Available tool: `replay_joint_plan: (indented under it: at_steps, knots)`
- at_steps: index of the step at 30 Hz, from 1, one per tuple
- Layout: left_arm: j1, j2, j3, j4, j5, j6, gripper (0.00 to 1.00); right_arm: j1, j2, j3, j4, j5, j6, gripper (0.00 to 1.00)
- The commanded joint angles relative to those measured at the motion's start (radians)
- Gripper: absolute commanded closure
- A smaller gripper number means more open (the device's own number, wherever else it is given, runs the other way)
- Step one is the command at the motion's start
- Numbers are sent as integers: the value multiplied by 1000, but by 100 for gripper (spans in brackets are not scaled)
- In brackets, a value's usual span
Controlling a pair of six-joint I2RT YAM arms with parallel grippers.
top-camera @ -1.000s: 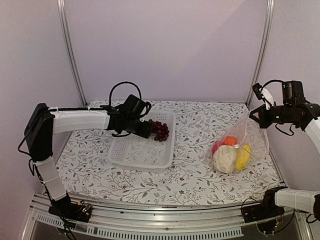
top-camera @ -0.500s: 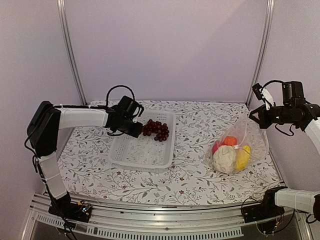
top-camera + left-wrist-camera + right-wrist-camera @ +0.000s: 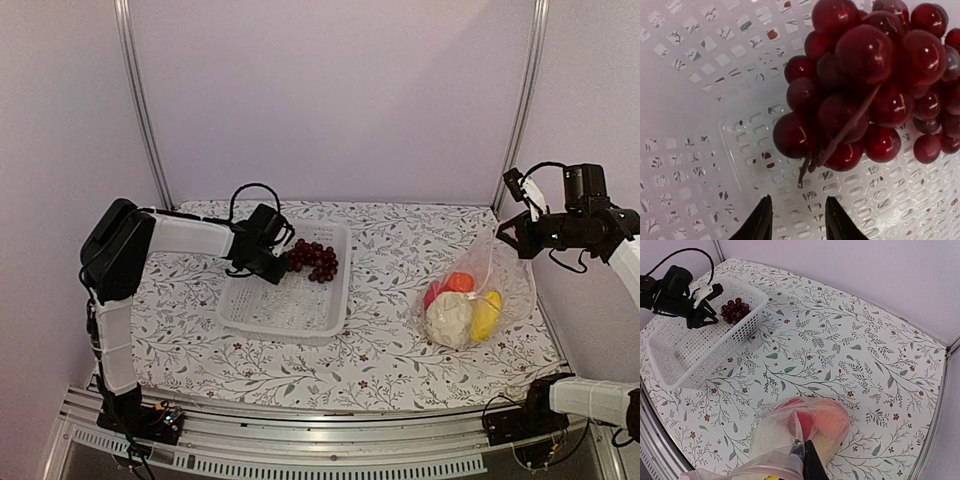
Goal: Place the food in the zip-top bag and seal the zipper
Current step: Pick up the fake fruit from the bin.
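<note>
The dark red grape bunch (image 3: 313,260) (image 3: 865,85) lies in the far end of the white perforated basket (image 3: 285,325). My left gripper (image 3: 283,263) (image 3: 798,200) hovers low just left of it, open, with a narrow gap and nothing between the fingers. The stem tip points at that gap. The clear zip-top bag (image 3: 503,275) stands at the right, holding a white cauliflower (image 3: 449,317), an orange fruit (image 3: 459,282), a yellow piece (image 3: 486,315) and a red pepper (image 3: 432,295). My right gripper (image 3: 506,229) (image 3: 807,452) is shut on the bag's upper edge and holds it up. The zipper is not discernible.
The floral tablecloth (image 3: 390,250) covers the table. Metal frame posts (image 3: 143,110) rise at the back corners, and the right post (image 3: 522,100) is close to my right arm. The basket wall (image 3: 700,125) curves up just left of my left fingers.
My left gripper's jaws have narrowed, and it has drawn back slightly to the left of the grapes while the arm's elbow swung right. The grapes, bag and right gripper have not moved.
</note>
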Motion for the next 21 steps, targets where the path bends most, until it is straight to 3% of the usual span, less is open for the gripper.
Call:
replay_joint_plan:
  at_steps: [1,11,21]
  knots:
    - [17,45,27,46,-21,42,65,-7,-2,-14,12,-17,5,100]
    - [23,85,9,156,-44,91,77,-8,16,-16,10,-14,4,100]
    - [24,77,-28,220,-33,126,100,-7,27,-23,11,-6,1,100]
